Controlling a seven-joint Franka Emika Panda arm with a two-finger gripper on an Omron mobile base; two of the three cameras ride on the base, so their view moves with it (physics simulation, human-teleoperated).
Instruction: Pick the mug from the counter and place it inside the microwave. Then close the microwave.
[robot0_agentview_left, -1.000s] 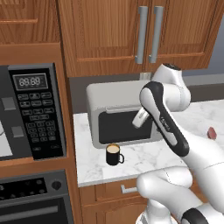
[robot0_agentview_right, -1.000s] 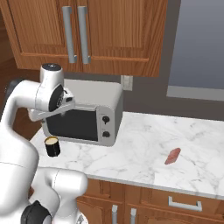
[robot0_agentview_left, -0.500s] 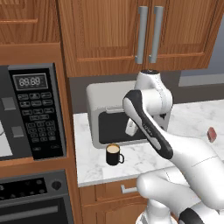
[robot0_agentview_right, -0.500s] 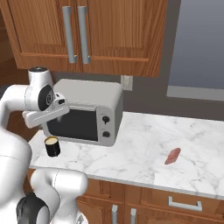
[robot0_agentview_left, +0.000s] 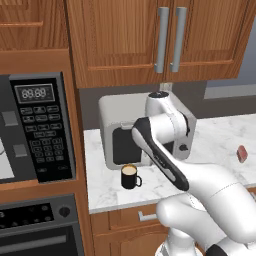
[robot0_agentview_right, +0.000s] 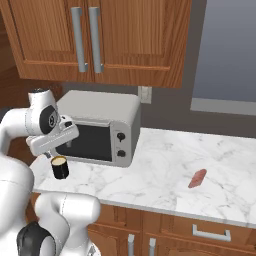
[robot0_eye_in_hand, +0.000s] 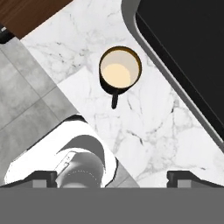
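Observation:
The small black mug (robot0_agentview_left: 131, 176) with a cream-coloured top stands on the white marble counter (robot0_agentview_left: 220, 135), just in front of the light-grey box oven. In the right base view the mug (robot0_agentview_right: 60, 167) sits near the counter's (robot0_agentview_right: 165, 160) left front corner. My gripper (robot0_agentview_right: 54, 152) hangs above and to the handle side of it, pointing down. From the hand view the mug (robot0_eye_in_hand: 119, 72) lies below with its handle toward the bottom, and my gripper (robot0_eye_in_hand: 114, 176) is open with nothing between its tips. The black microwave (robot0_agentview_left: 42, 127) with keypad is at the left; its door side is cut off.
A light-grey box oven (robot0_agentview_right: 97, 127) stands right behind the mug. A small red item (robot0_agentview_right: 198, 178) lies on the counter to the right. Below the microwave is a black oven (robot0_agentview_left: 35, 225). The counter's front edge and grey floor (robot0_eye_in_hand: 22, 100) are close to the mug.
The arm has swung left and lowered, bringing the hand from in front of the box oven to above and beside the mug. The mug has not moved and the gripper has stayed open.

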